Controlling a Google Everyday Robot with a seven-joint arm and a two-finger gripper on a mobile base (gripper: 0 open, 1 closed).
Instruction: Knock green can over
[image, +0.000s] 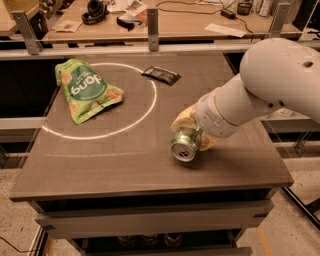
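Observation:
The green can (184, 143) lies tipped on its side on the brown table (115, 160), right of centre, with its silver top and pull tab facing the camera. My gripper (194, 131) comes in from the right on the white arm (260, 87). Its yellowish fingers (182, 119) sit on either side of the can's body and are closed on it. The rear part of the can is hidden behind the gripper.
A flat green snack bag (85, 90) lies at the back left, on a white circle line (150, 100) marked on the table. A small dark packet (160, 75) lies at the back centre. A wooden bench with clutter stands behind the table.

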